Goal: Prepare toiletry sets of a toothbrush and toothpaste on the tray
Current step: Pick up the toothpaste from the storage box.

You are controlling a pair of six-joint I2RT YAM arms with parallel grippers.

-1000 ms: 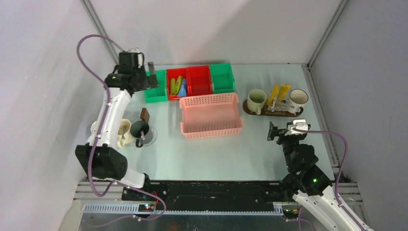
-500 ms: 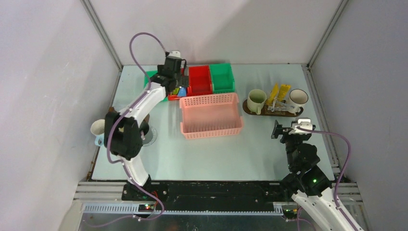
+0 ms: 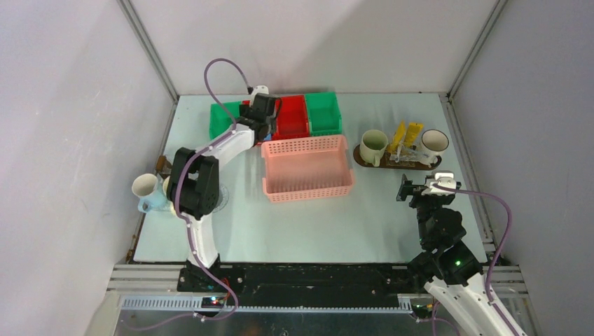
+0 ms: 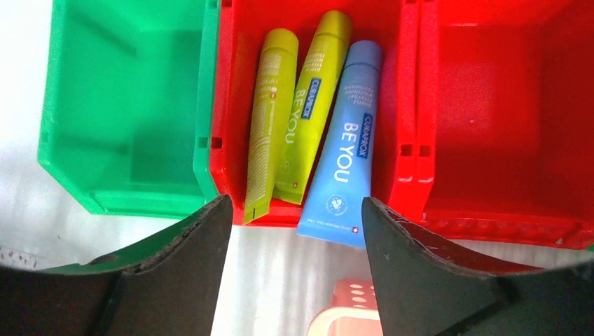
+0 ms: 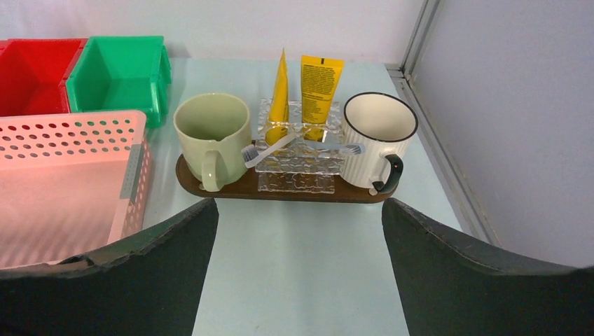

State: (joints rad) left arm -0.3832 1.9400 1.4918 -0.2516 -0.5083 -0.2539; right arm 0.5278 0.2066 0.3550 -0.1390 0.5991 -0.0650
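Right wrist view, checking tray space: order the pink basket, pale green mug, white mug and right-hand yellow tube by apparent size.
1. pink basket, partly cropped and nearer.
2. pale green mug and white mug: look alike, no ranking.
3. right-hand yellow tube, partly hidden.

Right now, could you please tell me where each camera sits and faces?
Top external: above and behind, looking down on the table; left arm and right arm show.
Left wrist: straight down into the red bin of tubes; the open left claw shows.
Right wrist: low, facing the tray of mugs; the open right claw shows.
Shared: top and right wrist both show the tray.
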